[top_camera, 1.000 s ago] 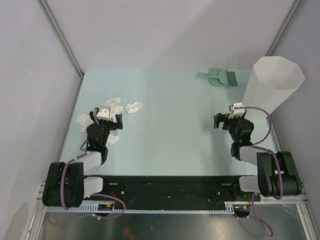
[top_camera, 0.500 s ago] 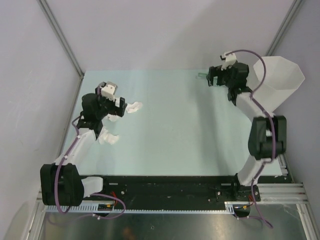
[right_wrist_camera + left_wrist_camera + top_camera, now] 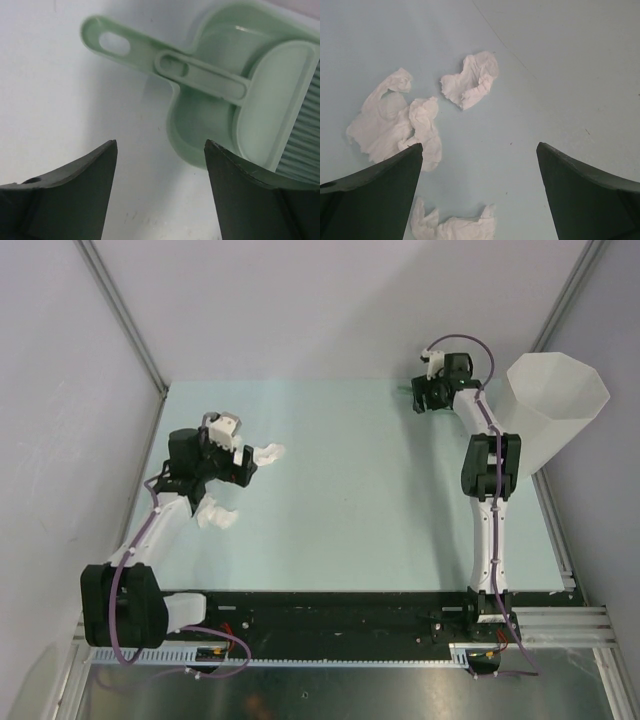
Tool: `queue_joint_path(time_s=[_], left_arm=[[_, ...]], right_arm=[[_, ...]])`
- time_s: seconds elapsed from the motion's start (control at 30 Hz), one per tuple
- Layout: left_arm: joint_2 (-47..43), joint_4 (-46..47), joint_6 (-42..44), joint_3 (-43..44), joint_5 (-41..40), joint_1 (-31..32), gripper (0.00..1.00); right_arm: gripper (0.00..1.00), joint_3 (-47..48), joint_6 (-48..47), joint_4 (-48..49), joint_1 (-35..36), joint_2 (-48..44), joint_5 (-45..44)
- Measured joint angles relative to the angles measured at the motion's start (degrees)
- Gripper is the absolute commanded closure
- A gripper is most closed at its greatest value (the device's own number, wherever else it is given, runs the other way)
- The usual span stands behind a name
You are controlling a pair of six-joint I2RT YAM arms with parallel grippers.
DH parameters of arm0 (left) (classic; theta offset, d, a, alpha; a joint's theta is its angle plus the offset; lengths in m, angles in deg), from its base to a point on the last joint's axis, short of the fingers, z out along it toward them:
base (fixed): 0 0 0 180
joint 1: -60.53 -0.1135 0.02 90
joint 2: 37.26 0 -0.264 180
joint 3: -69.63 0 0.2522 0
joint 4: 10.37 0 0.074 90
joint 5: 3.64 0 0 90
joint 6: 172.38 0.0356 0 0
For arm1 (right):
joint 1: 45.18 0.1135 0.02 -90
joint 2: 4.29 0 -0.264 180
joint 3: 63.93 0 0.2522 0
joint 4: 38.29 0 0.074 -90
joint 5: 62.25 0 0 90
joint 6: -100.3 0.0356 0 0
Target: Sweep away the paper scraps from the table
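- The paper scraps (image 3: 268, 452) lie in a loose cluster at the left of the top view, on the pale green table (image 3: 350, 510). One more bit sits lower down, beside the left arm. The left wrist view shows four crumpled bits: two touching at middle left, one apart at upper centre, one at the bottom edge.
- The left gripper (image 3: 244, 464) hangs over that cluster with its jaws spread wide and nothing between them. Seen from its wrist, the scraps lie ahead of the fingertips. I read this as a stance for watching or herding the pile, not for picking.
- The right gripper (image 3: 418, 400) is at the upper right of the top view, its arm stretched nearly straight, because the sweeping tools lie at the table's far edge.
- In the right wrist view its jaws stand apart and hold nothing. The green dustpan (image 3: 197, 120) lies flat in the upper right of that frame, with its handle pointing to the upper left. A matching brush (image 3: 280, 100) is nested in it, its handle lying along the pan's handle.
- The fingertips sit below the pan in that frame and touch neither tool. This looks like an approach to grasp a handle, so sweeping has not begun.
- The tall white bin (image 3: 556, 400) stands at the right edge of the top view, near the tools, and is probably where the scraps get tipped.
- Scraps and dustpan are well apart, so the tools need carrying across the table.
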Motion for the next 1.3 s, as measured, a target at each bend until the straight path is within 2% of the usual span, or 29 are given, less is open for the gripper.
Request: queue_joint_path(time_s=[0.07,0.33,0.4,0.43,0.5,0.53,0.6,0.63,0.7,0.8,1.0,1.2,1.3], left_arm=[[0.48,-0.24,0.02,0.0,-0.07,0.0,0.0],[1.36,-1.11,0.92,0.0,-0.72,0.0,0.0],[1.36,-1.14,0.94,0.0,-1.03,0.0,0.0],[1.36,-1.14,0.94,0.0,-1.14,0.0,0.0],[1.38,-1.16,0.94,0.0,-1.22,0.0,0.0],[1.36,-1.14,0.94,0.0,-1.2,0.0,0.0],[1.36,-1.16,0.96,0.0,-1.2,0.0,0.0],[1.36,-1.16,0.96,0.0,-1.2,0.0,0.0],[1.36,-1.14,0.98,0.0,-1.14,0.0,0.0],[1.27,-1.27,1.05,0.0,-0.55,0.0,0.0],[0.59,-2.45,1.77,0.0,1.2,0.0,0.0],[-0.24,-5.03,2.51,0.0,3.15,0.0,0.0],[-1.16,-6.23,3.19,0.0,3.96,0.0,0.0]], right_arm=[[0.33,-1.49,-0.96,-0.2,-0.31,-0.02,-0.24],[0.42,-2.51,-4.37,1.38,1.01,1.16,-2.78],[0.5,-1.79,-5.31,1.62,1.33,2.19,-3.19],[0.58,-1.29,-5.79,1.64,1.4,2.71,-3.21],[0.66,-0.72,-6.75,1.86,1.6,3.37,-2.82],[0.74,-0.63,-7.63,1.81,1.7,3.41,-2.8],[0.83,-0.66,-9.55,1.42,1.97,3.41,-2.25],[0.93,-0.87,-10.8,1.33,2.08,3.39,-1.68],[0.99,-2.51,-13.81,1.79,2.25,2.49,-0.13],[1.0,-10.23,-17.7,2.99,2.89,-1.97,1.79],[0.98,-35.65,-24.98,6.75,7.17,-17.38,7.56],[0.98,-57.22,-29.22,10.84,16.26,-30.88,12.87],[0.96,-63.98,-31.34,11.8,21.97,-35.71,13.0]])
